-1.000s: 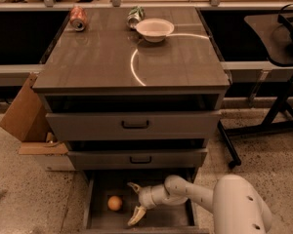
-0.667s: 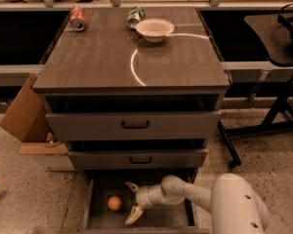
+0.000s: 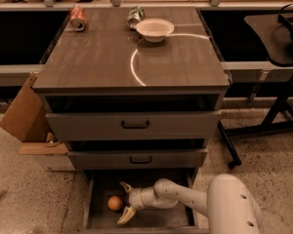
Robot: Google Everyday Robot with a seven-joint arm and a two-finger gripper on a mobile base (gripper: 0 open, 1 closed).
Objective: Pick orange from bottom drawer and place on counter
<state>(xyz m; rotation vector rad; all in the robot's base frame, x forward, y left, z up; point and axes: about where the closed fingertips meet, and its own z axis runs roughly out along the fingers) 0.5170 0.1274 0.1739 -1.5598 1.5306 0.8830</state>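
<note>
**A:** ok what's the layout, biggest stuff first?

**B:** Big grey-brown bench [image 3: 102,67] in the middle, with a glossy top and a curved white light streak across it. Under the top are a top drawer [image 3: 132,126] and a middle drawer [image 3: 136,159], both with black handles. The lowest drawer [image 3: 161,219] is pulled out toward the near side. A white arm [image 3: 180,196] comes in from the near right and reaches down into that drawer. There's a cardboard box [image 3: 22,113] on the floor to the left of the bench.

**A:** anything on top?

**B:** A white bowl [image 3: 155,29] at the far side, roughly centre. A red can [image 3: 78,18] lies on its side at the far left, and there's a green can [image 3: 135,16] just beside the bowl.

**A:** and the claw? has it got the fruit?

**B:** Nope. The claw [image 3: 121,204] is low inside the drawer, pointing left, with its fingers spread wide and gripping nothing. The orange [image 3: 115,203] is on the drawer floor toward the left, right at the mouth of the claw between the two fingertips. Can't tell if either finger actually touches it.
</note>
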